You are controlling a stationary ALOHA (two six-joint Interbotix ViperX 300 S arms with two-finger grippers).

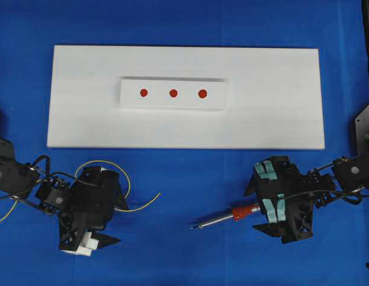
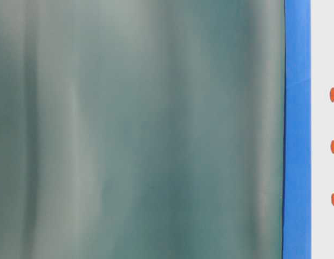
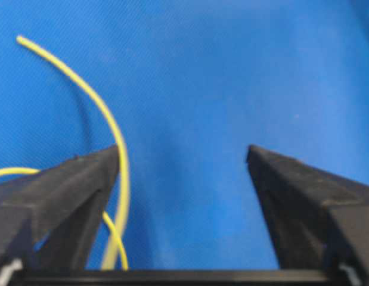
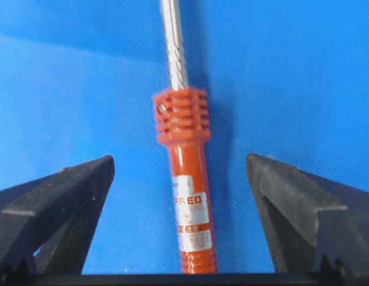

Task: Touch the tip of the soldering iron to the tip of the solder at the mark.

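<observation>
The iron (image 1: 229, 216) lies lower right on the blue tabletop (image 1: 190, 179), tip pointing left, its red handle between the widely spread fingers of the right pincer (image 4: 181, 173), touching neither. The solder (image 1: 121, 185) curls at lower left; the left pincer (image 3: 183, 159) stands spread too, the wire just beside its left finger (image 3: 83, 185), unpinched. Three red marks (image 1: 173, 93) sit upper centre on a white board (image 1: 279, 107).

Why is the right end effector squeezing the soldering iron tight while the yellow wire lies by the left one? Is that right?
Not quite. The right end effector is wide open; the soldering iron lies between its fingers with blue showing on both sides, as the right wrist view shows. The yellow wire does lie by the left end effector.
</observation>
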